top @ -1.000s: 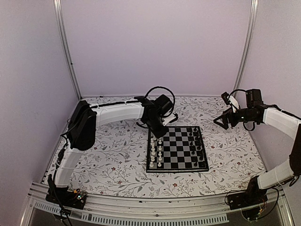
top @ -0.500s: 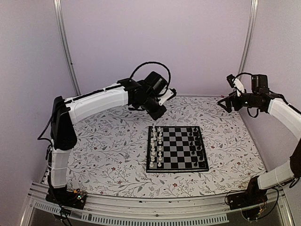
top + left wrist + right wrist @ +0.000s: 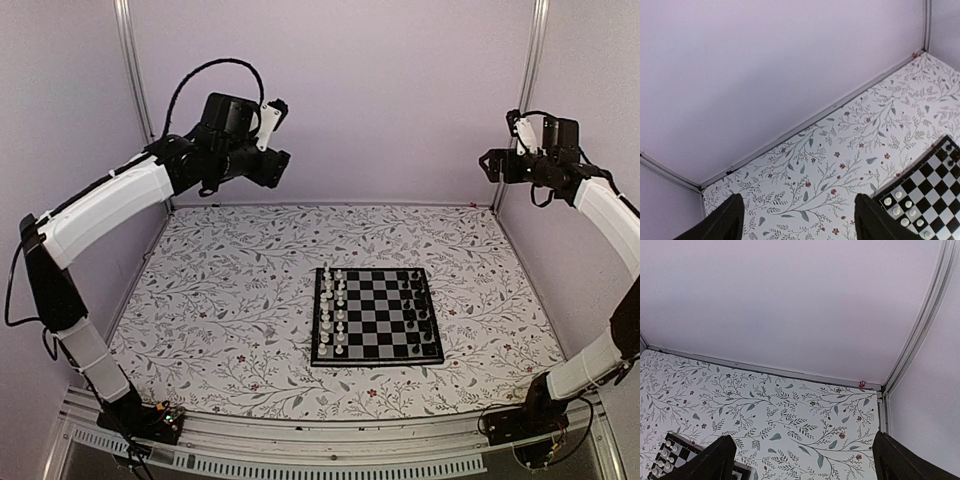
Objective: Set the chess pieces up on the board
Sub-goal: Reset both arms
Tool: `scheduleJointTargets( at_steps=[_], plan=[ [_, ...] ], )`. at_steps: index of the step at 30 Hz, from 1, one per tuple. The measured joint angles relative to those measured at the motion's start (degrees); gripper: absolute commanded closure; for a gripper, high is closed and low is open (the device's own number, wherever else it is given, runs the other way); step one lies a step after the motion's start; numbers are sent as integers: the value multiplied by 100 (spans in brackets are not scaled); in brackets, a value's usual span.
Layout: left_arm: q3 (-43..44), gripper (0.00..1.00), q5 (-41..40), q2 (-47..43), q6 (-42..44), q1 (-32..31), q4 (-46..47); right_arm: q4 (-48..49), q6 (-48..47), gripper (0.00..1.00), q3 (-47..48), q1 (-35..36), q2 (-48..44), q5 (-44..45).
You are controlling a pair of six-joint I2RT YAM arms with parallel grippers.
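The board [image 3: 376, 312] lies flat at mid-table, right of centre. White chess pieces [image 3: 333, 310] fill its two left columns and black chess pieces [image 3: 418, 308] its two right columns. My left gripper [image 3: 279, 164] hangs high at the back left, far from the board, open and empty. The left wrist view shows its fingers [image 3: 726, 221] wide apart over bare tabletop, the gripper [image 3: 800, 222] holding nothing, with a board corner [image 3: 939, 176] and white pieces [image 3: 904, 207] at lower right. My right gripper [image 3: 489, 164] is raised at the back right, open and empty [image 3: 805, 462]. A board corner [image 3: 684, 454] shows there.
The floral table surface [image 3: 230, 310] is walled by pale panels with metal posts at the back left [image 3: 140, 100] and back right [image 3: 525, 100]. A tiny red mark [image 3: 861, 384] sits in the back right corner. A black cable [image 3: 205, 72] loops above the left wrist.
The left arm has lifted from the board's back left corner, swung up and back to the left, and its gripper has opened. The right arm has also risen toward the back right.
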Motion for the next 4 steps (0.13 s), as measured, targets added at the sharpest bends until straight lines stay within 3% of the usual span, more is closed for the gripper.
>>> scheduleJointTargets(
  at_steps=[4],
  plan=[
    [-378, 17, -210, -501, 44, 140, 643, 24, 168, 1, 0, 0, -76, 66]
  ],
)
